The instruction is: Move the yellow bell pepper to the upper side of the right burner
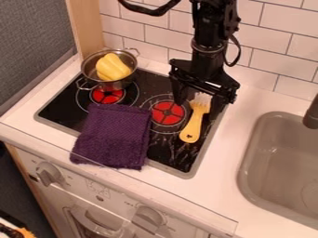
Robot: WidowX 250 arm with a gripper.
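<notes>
My gripper (197, 106) hangs over the back right part of the stove, pointing down. It is open, its two fingers apart on either side of the yellow brush's white bristles. The yellow bell pepper (113, 67) rests inside the metal pot (111, 85), well to the left of the gripper. That pot stands on the left burner, partly covering its red centre. The right burner (168, 113) has a red centre and lies just left of the brush, with the gripper's left finger near its upper edge.
A yellow brush (193, 126) lies along the stove's right side. A folded purple cloth (115, 135) covers the stove's front left part and overhangs its front edge. The grey sink (273, 162) is at the right, and a tiled wall (162, 34) stands behind.
</notes>
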